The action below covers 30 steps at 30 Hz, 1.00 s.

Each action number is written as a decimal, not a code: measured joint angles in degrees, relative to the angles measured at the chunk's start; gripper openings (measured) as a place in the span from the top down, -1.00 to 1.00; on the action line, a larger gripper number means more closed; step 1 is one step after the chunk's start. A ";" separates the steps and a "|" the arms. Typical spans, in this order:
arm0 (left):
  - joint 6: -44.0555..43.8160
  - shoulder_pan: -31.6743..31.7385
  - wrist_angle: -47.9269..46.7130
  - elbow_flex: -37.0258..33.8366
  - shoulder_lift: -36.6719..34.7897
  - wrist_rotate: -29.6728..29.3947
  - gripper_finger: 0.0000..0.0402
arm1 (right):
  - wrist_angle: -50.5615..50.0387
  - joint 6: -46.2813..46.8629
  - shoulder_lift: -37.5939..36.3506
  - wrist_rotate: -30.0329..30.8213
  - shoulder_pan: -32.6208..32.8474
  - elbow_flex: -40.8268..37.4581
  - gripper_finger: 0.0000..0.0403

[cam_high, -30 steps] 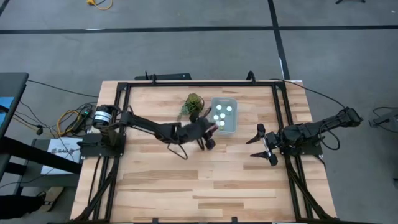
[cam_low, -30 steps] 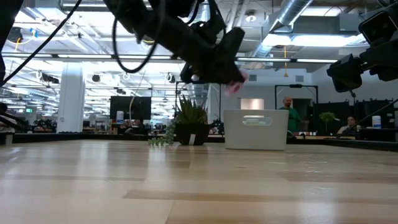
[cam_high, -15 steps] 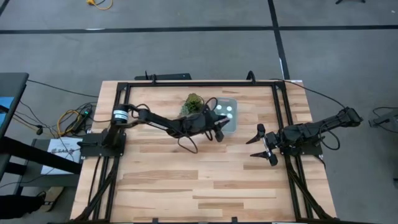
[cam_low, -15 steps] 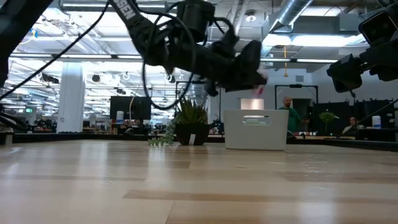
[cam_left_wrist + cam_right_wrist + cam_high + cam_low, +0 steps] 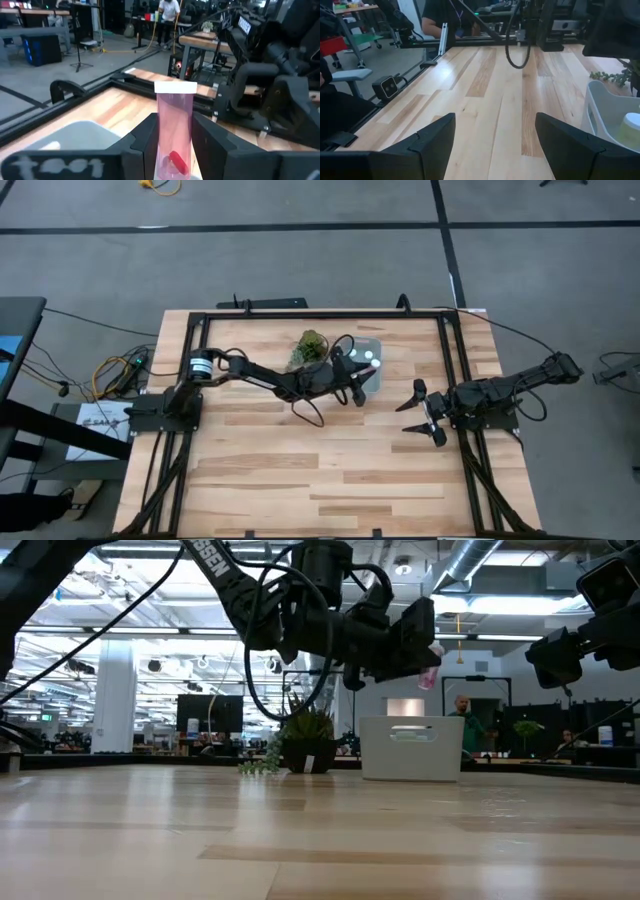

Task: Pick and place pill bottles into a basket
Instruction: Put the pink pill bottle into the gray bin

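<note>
My left gripper (image 5: pixel 358 383) is over the near left part of the pale blue-grey basket (image 5: pixel 373 362), shut on a pink see-through pill bottle (image 5: pixel 175 135) with a white cap. In the low view the gripper (image 5: pixel 420 645) and the bottle (image 5: pixel 430 668) are above the basket (image 5: pixel 411 748). White-topped bottles (image 5: pixel 368 355) lie inside the basket; one shows in the right wrist view (image 5: pixel 632 125). My right gripper (image 5: pixel 424 413) is open and empty at the table's right side. My left gripper pinches the bottle's body (image 5: pixel 161 142) between its two fingers (image 5: pixel 212 142), one on each side, below the white cap (image 5: pixel 175 87). The fingers come from the table's left, slanting slightly down. The bottle is lifted clear above the basket, its cap end pointing away from the wrist and tilted.
A green plant sprig in a dark pot (image 5: pixel 311 345) stands just left of the basket, also in the low view (image 5: pixel 308 740). A black frame (image 5: pixel 320 313) runs round the table. Bare wood lies toward the near edge (image 5: pixel 320 470). People show in the room behind.
My left gripper has carried the pink bottle toward the table's right and far side and a little up, from beside the basket's near left corner to over the basket. It has stayed shut on the bottle.
</note>
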 joint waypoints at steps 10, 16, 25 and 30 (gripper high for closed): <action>1.02 -1.42 0.64 0.00 0.04 0.42 0.53 | 0.26 -0.04 0.00 1.50 0.00 0.00 -0.34; 1.06 -3.32 0.91 0.00 0.04 1.35 0.53 | 2.50 -1.23 0.00 16.83 -0.03 0.00 -0.34; 1.09 -3.50 2.86 0.00 0.04 3.06 0.53 | 8.44 -3.13 0.00 18.45 -1.97 -0.15 -0.34; 1.28 -3.71 2.84 0.00 0.04 3.39 0.53 | 10.98 -3.14 2.04 18.27 -5.99 -0.13 -0.34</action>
